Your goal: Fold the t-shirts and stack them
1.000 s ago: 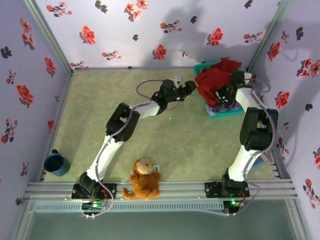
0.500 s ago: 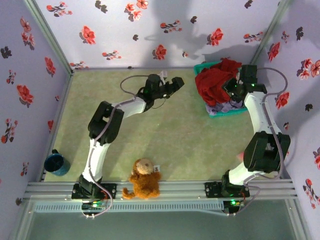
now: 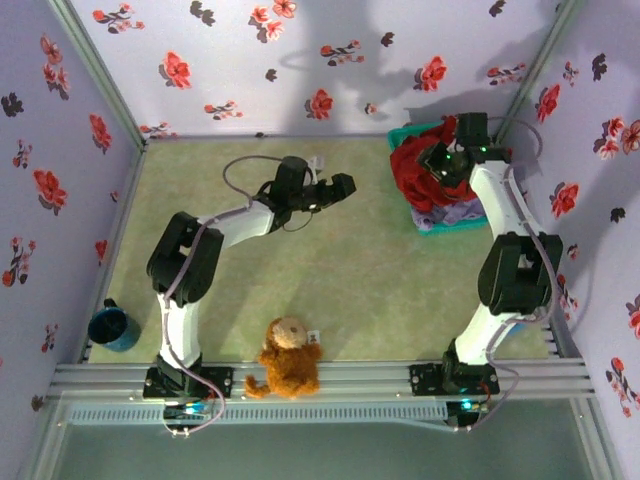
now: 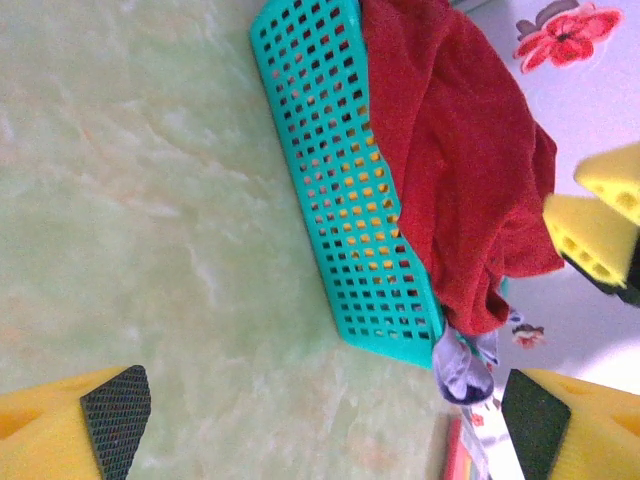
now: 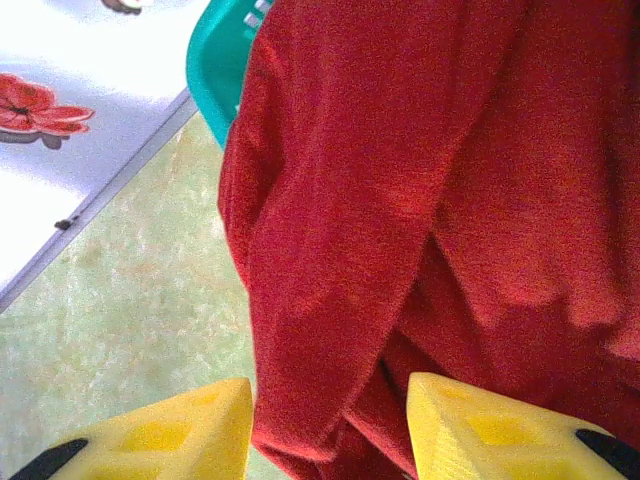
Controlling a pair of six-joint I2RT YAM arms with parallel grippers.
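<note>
A deep-red t-shirt [image 3: 420,165] is heaped over the teal mesh basket [image 3: 450,226] at the back right. It hangs down the basket's near wall [image 4: 340,200], and the same red t-shirt [image 4: 460,170] spills over the rim. Mustard-orange cloth [image 4: 365,190] shows through the mesh. A lavender piece [image 4: 462,368] pokes out at the basket's corner. My right gripper [image 3: 442,162] hovers over the heap. Its jaws stand apart, with a fold of red cloth [image 5: 330,250] just beyond the right gripper [image 5: 330,400]. My left gripper [image 3: 340,187] is wide open over bare table, left of the basket, and this left gripper [image 4: 325,400] holds nothing.
A brown teddy [image 3: 288,368] sits at the near edge between the arm bases. A dark blue cup [image 3: 112,326] stands near the left wall. Flowered walls close in the table, and the basket sits tight in the back right corner.
The left arm has drawn back to the left, away from the basket. The right gripper has risen over the heap, and its jaws have come apart.
</note>
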